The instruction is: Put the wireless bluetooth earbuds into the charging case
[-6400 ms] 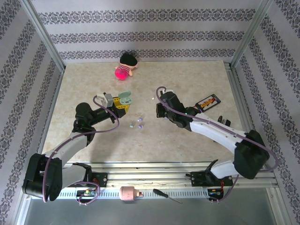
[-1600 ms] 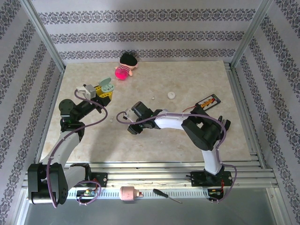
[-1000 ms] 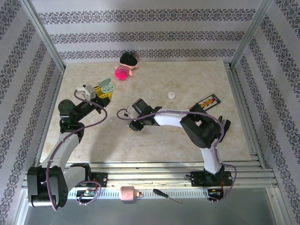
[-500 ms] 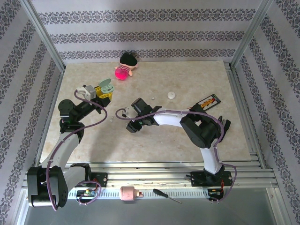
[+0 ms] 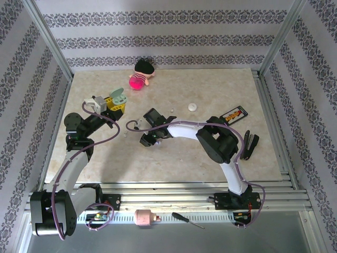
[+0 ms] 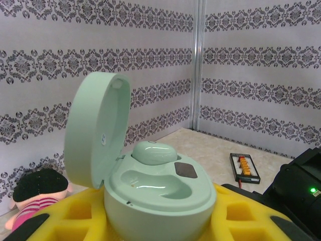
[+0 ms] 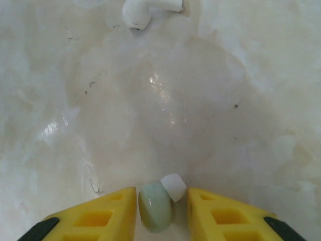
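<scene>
Left of centre in the top view, the left gripper (image 5: 113, 104), clenched around the mint charging case (image 6: 159, 196). In the left wrist view, case upright between yellow fingers (image 6: 75, 221) at bottom centre, with its lid (image 6: 96, 131) swung open and standing at the left. Seated in the far pocket, one mint bud (image 6: 153, 152); nearer pocket (image 6: 150, 183) bare and glossy. Behind the case, low at the left edge, a plush doll (image 6: 37, 193); at the right, a black board with orange strips (image 6: 244, 168) lying flat on the table (image 6: 210, 148).

Just right of the left gripper and a little lower in the top view, apart from it, the right gripper (image 5: 147, 140). Not yet grasped in it, at the bottom centre of the right wrist view, a mint earbud (image 7: 153, 213) with a white tip (image 7: 173, 187), between yellow pads (image 7: 95, 218) still closing. Cannot tell whether lifted or resting on the surface. At the top edge of that view, well apart from the mint one, a white earbud (image 7: 145, 10) lying on the table.

Elsewhere in the top view: a white round disc (image 5: 193, 107) right of centre, and a screwdriver (image 5: 188, 220) on the rail along the bottom edge
</scene>
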